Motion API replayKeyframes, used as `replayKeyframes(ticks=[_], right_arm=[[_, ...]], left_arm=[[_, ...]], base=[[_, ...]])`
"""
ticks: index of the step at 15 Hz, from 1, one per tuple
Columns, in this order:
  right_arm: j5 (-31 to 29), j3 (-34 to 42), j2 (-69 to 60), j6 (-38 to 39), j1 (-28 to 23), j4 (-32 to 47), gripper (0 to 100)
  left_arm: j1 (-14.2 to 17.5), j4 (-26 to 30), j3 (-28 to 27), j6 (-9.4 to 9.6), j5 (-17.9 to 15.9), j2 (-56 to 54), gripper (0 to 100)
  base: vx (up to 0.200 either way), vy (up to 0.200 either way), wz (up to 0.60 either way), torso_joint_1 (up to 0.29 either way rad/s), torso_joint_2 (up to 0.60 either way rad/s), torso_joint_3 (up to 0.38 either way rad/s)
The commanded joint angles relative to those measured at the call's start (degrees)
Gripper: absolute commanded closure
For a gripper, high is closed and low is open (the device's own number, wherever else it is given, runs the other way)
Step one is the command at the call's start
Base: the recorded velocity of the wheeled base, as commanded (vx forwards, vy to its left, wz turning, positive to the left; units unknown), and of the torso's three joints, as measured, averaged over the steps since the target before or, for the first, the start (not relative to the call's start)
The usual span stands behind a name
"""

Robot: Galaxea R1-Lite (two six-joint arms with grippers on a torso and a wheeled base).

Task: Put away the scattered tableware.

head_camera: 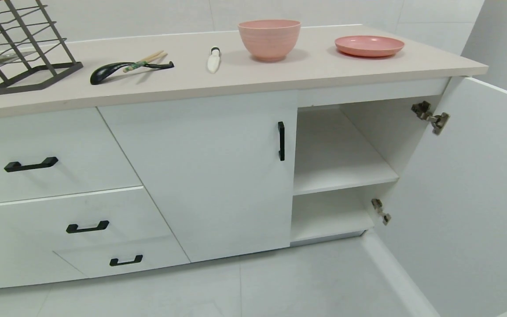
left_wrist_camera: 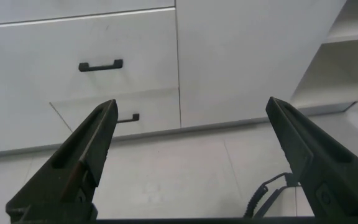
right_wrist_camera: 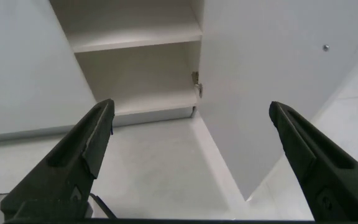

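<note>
On the beige countertop [head_camera: 280, 75] stand a pink bowl [head_camera: 269, 38] and, to its right, a flat pink plate [head_camera: 369, 45]. A small white utensil with a dark tip [head_camera: 213, 59] lies left of the bowl. Farther left lie a black ladle-like spoon [head_camera: 110, 70] and a pair of wooden chopsticks [head_camera: 144, 61] crossing its handle. My left gripper [left_wrist_camera: 191, 112] hangs open low over the floor, facing the lower drawers. My right gripper [right_wrist_camera: 191, 115] is open too, low before the open cupboard, with nothing between its fingers.
A black wire rack [head_camera: 13, 44] stands at the counter's far left. The cabinet's right door [head_camera: 469, 193] is swung wide open, showing two bare shelves [head_camera: 341, 176]. The middle door [head_camera: 205, 176] is shut, and three drawers [head_camera: 51, 158] with black handles sit to its left.
</note>
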Motion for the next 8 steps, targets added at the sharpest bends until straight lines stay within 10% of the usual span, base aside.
replayKeyframes(ticks=[1, 8], right_arm=[[0.0, 0.0, 0.0, 0.0, 0.0, 0.1, 0], [-0.1, 0.0, 0.0, 0.0, 0.0, 0.1, 0]], left_arm=[[0.0, 0.0, 0.0, 0.04, 0.0, 0.1, 0], [0.0, 0.0, 0.0, -1.01, 0.3, 0.1, 0]], base=[[0.200, -0.200, 0.00, 0.017, 0.00, 0.002], [0.029, -0.029, 0.00, 0.000, 0.00, 0.000]])
